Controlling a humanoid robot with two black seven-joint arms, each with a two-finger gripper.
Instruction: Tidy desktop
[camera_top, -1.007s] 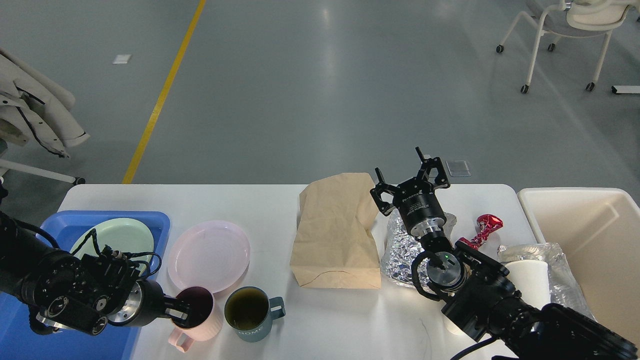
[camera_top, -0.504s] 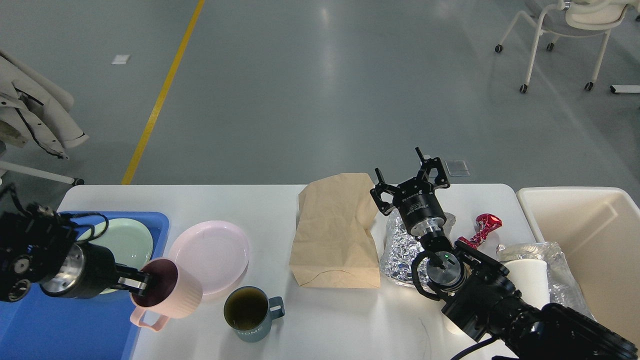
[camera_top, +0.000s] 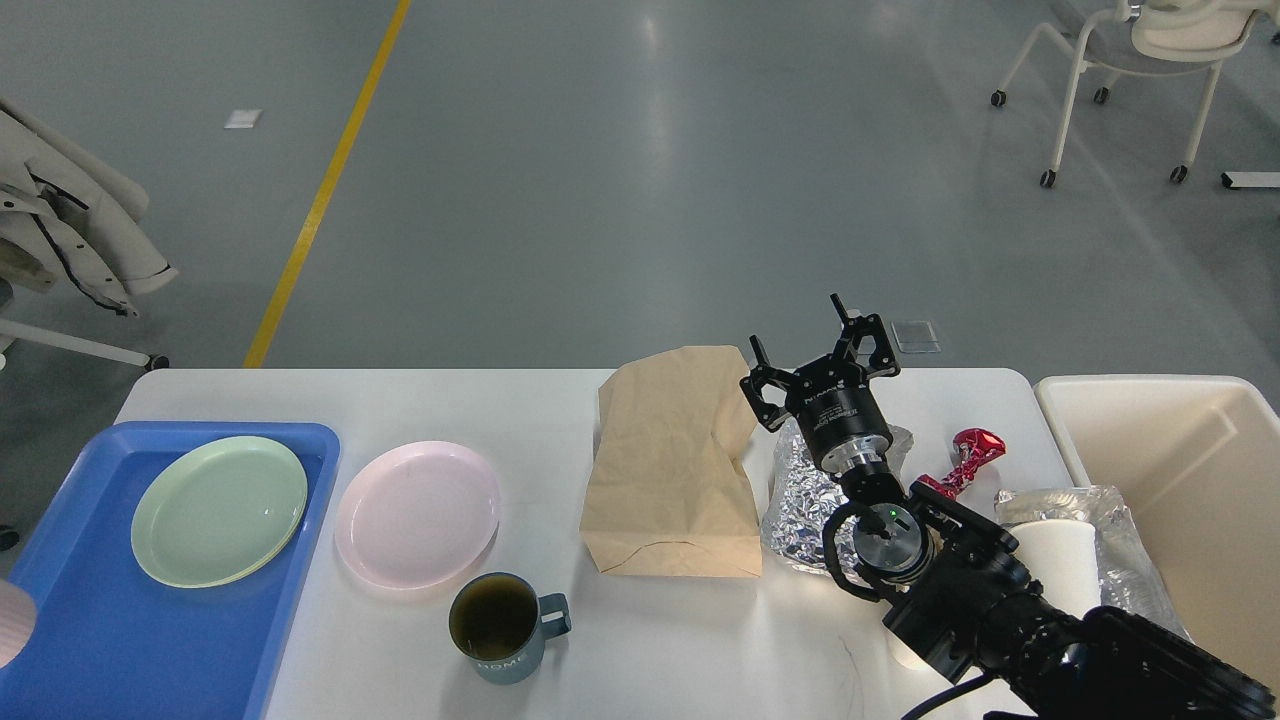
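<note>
Lab or workshop hall, grey floor (camera_top: 640, 200), yellow line (camera_top: 325, 185), wheeled chair (camera_top: 1130, 60)

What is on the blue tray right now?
On the blue tray lies one pale green plate, empty. At the tray's left edge a bit of the pink mug shows, mostly cut off by the frame, held up by the left gripper.

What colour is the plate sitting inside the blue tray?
Pale green plate, plain with no pattern; the head view shows it clearly in the blue tray.

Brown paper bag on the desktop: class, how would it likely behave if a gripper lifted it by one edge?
The brown paper bag lies flat and creased, so it is probably light and nearly empty. Lifted by an edge, it would likely flop and bend.
</note>
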